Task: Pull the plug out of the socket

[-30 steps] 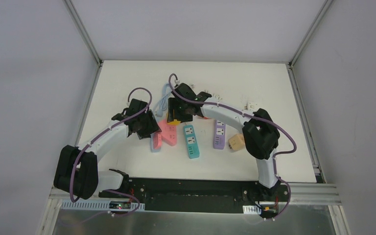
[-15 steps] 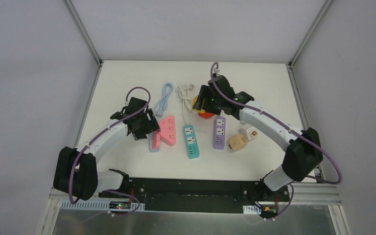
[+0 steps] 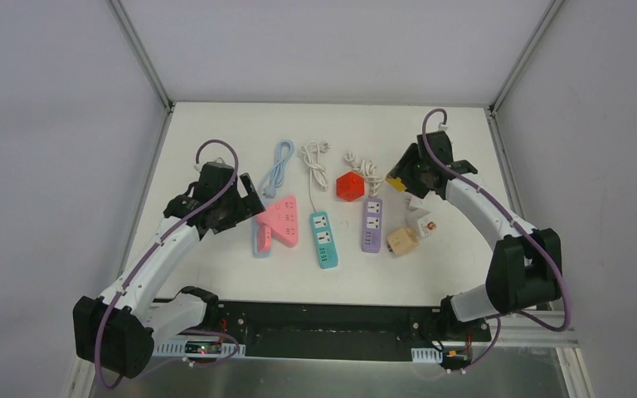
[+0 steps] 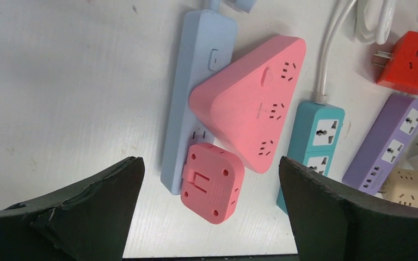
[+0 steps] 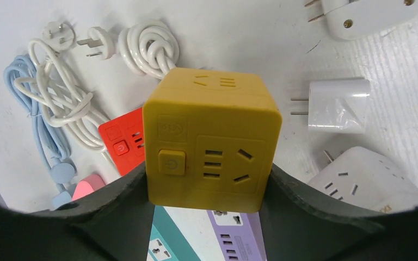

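My right gripper [image 5: 209,185] is shut on a yellow cube plug [image 5: 212,138], held above the table at the back right [image 3: 396,179], clear of every socket. The light blue socket strip [image 4: 196,81] lies left of centre. A pink triangular socket [image 4: 256,103] rests against it, and a pink square adapter [image 4: 213,183] sits on its near end. My left gripper [image 4: 209,179] is open wide just above that adapter, touching nothing; in the top view the left gripper [image 3: 249,203] hangs by the strip's left side.
A red cube socket [image 3: 349,186], teal strip [image 3: 324,239], purple strip [image 3: 371,225], beige cube [image 3: 401,240] and white adapter [image 3: 422,222] lie across the middle. Coiled white and blue cords [image 3: 313,157] lie behind them. A small white plug [image 5: 337,106] lies below the right gripper.
The right arm swung from the pink sockets to the back right, carrying the yellow cube plug. The left gripper opened wide and rose.
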`<state>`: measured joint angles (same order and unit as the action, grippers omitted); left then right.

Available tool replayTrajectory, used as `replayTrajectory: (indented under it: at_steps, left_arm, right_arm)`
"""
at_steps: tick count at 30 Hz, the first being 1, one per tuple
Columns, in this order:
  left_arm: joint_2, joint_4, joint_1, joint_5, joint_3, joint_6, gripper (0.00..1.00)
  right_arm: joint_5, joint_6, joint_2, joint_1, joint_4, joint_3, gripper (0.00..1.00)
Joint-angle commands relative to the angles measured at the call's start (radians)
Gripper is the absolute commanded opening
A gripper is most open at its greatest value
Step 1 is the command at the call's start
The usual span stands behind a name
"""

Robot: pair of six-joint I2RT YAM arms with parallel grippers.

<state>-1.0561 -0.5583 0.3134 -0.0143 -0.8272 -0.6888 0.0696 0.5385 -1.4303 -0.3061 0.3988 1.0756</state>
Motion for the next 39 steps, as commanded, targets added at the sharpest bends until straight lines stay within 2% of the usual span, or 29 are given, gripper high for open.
replayTrajectory:
  at_steps: [1,6,10,16,19,25,31,34,39]
  left_arm:
    - [0.072,-0.085,0.000,-0.100,-0.030,0.022,0.99]
    - [0.121,-0.127,0.000,-0.118,-0.039,0.044,0.99]
    - [0.136,-0.147,0.000,-0.131,-0.032,0.043,0.99]
    - [0.145,-0.140,0.000,-0.127,-0.013,0.023,0.99]
    - [0.142,-0.142,0.000,-0.127,-0.021,0.025,0.99]
    - [0.154,-0.153,0.000,-0.133,-0.031,0.028,0.98]
    - [0.176,-0.161,0.000,-0.133,-0.016,0.016,0.97]
    - [0.189,-0.161,0.000,-0.127,-0.001,0.009,0.96]
    - [0.232,-0.163,0.000,-0.094,0.036,0.000,0.95]
  right_arm:
    - [-0.129,-0.018,-0.074,0.053,-0.085,0.024,0.13]
    - [-0.213,-0.025,-0.203,0.113,-0.132,0.061,0.24]
    - [-0.225,-0.040,-0.255,0.121,-0.155,0.076,0.40]
    - [-0.173,-0.069,-0.221,0.123,-0.138,0.075,0.77]
    - [-0.139,-0.103,-0.175,0.121,-0.136,0.060,0.89]
    - [-0.114,-0.118,-0.083,0.121,-0.092,0.050,0.94]
    - [-0.190,-0.098,0.073,0.072,-0.112,-0.019,0.93]
    - [-0.216,-0.058,0.149,-0.011,-0.135,-0.071,0.93]
    - [-0.155,0.052,0.247,-0.255,-0.188,-0.167,0.93]
